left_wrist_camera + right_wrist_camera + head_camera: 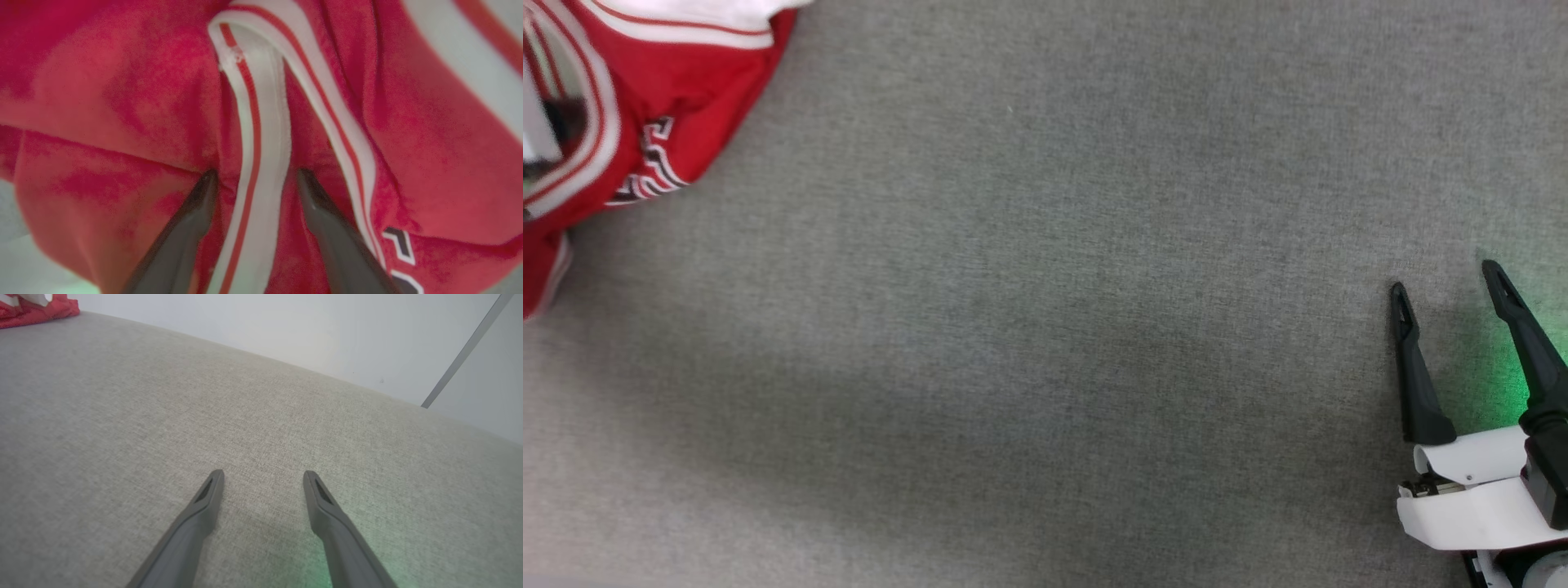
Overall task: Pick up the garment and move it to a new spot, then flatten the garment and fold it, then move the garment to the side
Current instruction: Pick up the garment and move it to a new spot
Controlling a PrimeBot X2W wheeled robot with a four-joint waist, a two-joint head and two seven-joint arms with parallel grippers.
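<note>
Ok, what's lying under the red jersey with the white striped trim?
The red jersey with white striped trim rests on the grey woven fabric surface, which shows around its edges. Anything beneath its bunched folds is covered and cannot be seen.

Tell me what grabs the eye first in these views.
The red garment lies bunched at the head view's upper left on the grey fabric surface. The left wrist view has the left gripper open astride its white striped trim. The right gripper hangs open at lower right, well apart.
</note>
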